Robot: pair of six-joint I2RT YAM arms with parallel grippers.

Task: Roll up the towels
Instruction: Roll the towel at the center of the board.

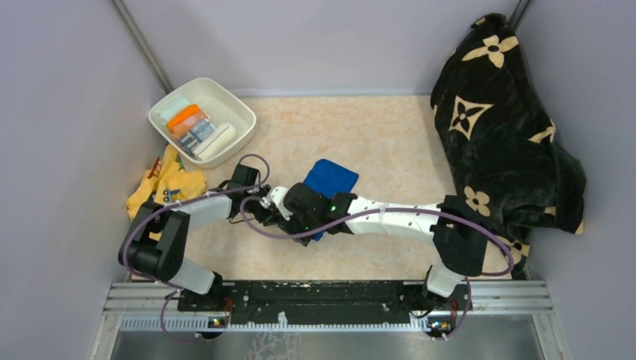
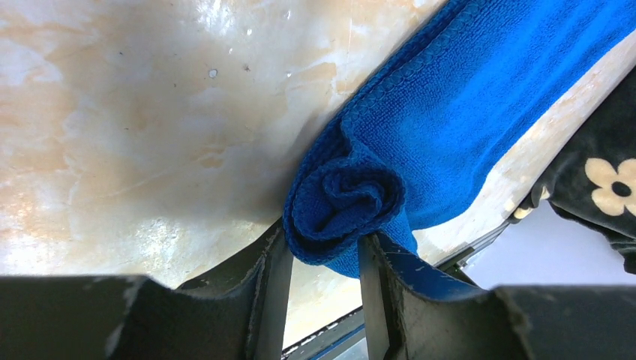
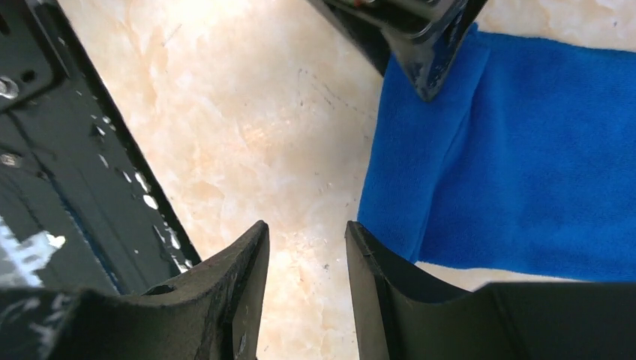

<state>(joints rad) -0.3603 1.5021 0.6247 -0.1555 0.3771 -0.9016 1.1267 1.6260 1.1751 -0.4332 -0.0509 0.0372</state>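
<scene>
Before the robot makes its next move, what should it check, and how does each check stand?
1. Rolled end of the blue towel pinched in the left gripper: ok.
2. Right gripper open, holding nothing: ok.
3. Blue towel fully rolled: not ok, a flat part lies on the table.
4. Cream-white roll and printed towel inside the white bin: ok.
5. Black blanket apart from the blue towel: ok.
</scene>
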